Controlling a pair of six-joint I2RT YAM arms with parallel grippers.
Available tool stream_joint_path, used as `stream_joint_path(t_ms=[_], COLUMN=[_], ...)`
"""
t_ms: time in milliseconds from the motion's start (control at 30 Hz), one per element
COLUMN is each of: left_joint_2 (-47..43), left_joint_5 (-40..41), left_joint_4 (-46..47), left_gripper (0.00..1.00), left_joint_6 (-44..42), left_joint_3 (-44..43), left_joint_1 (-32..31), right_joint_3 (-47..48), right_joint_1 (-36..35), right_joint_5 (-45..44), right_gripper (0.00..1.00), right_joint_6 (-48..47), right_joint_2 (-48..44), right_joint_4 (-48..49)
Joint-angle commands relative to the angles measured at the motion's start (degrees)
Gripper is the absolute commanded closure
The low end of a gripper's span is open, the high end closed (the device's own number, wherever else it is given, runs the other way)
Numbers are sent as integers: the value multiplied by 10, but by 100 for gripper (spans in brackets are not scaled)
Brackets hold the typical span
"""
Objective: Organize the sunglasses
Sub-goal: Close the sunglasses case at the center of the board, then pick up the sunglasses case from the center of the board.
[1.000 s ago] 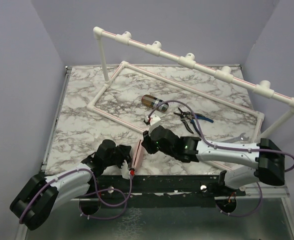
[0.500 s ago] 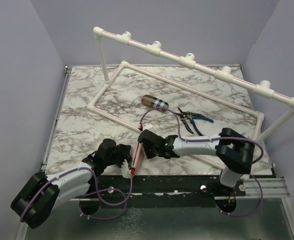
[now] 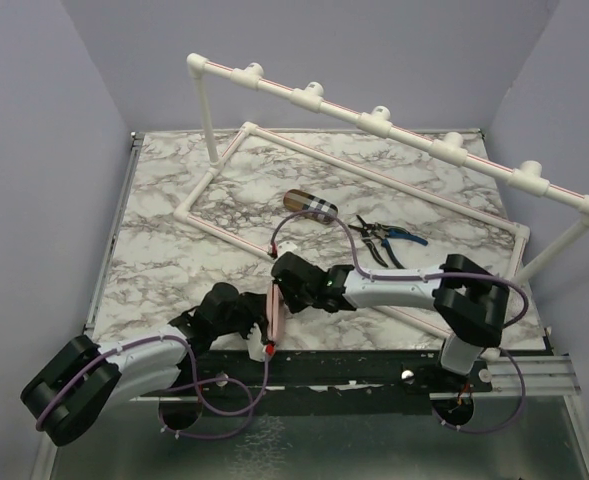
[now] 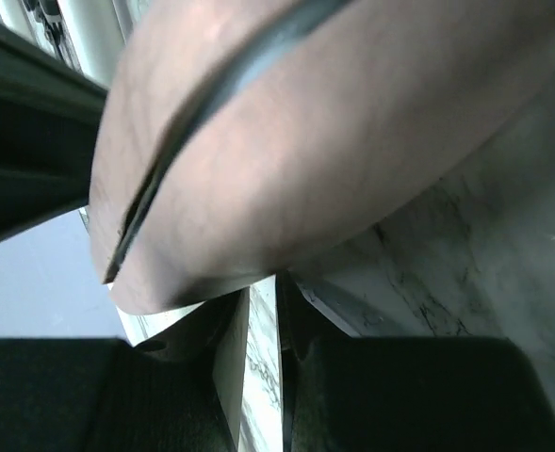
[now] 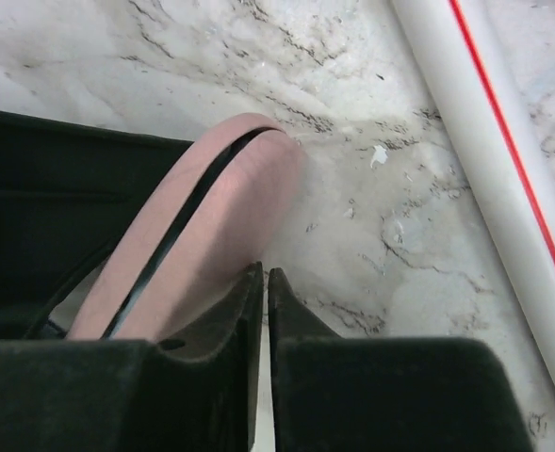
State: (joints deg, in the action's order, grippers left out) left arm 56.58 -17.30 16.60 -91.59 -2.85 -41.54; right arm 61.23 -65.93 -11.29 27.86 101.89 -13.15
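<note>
No sunglasses show in any view. An oblong pink case (image 3: 274, 314) lies near the table's front edge, between my two grippers. My left gripper (image 3: 242, 312) is at its left side. In the left wrist view the jaws (image 4: 262, 292) stand almost closed with nothing between them, and the case (image 4: 305, 141) fills the view just beyond the tips. My right gripper (image 3: 287, 273) is at the case's far end. In the right wrist view it (image 5: 264, 273) is shut and empty, its left finger (image 5: 230, 311) against the case (image 5: 211, 235).
A brown plaid case (image 3: 309, 205) lies mid-table, with black-and-blue pliers (image 3: 386, 238) to its right. A white PVC frame (image 3: 274, 140) lies on the marble, with a raised rail (image 3: 374, 122) across the back. One pipe (image 5: 484, 141) runs close to the right gripper.
My right arm lowered its gripper at the pink case's far end. The case turned a little more upright. My left gripper shifted slightly toward it.
</note>
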Motion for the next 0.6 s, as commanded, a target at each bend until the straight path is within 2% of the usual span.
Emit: stream_joint_path(t_ms=[0, 167, 300, 400, 567], left_joint_2=[-19, -50, -73, -90, -125], left_joint_5=[10, 36, 50, 71, 121], left_joint_4=[-67, -112, -134, -149, -237], left_gripper=[81, 78, 72, 70, 66], left_joint_6=[15, 42, 47, 59, 111], left_joint_3=[23, 10, 15, 14, -25], left_joint_1=[-10, -1, 0, 1, 11], right_joint_3=[-40, -109, -174, -211, -196], right_joint_1=[-2, 11, 37, 55, 61], right_joint_5=[-38, -21, 59, 138, 164], right_gripper=[84, 63, 44, 41, 43], right_joint_6=[19, 38, 57, 82, 90], right_joint_2=[-91, -153, -188, -185, -134], right_joint_4=[54, 86, 179, 266, 310])
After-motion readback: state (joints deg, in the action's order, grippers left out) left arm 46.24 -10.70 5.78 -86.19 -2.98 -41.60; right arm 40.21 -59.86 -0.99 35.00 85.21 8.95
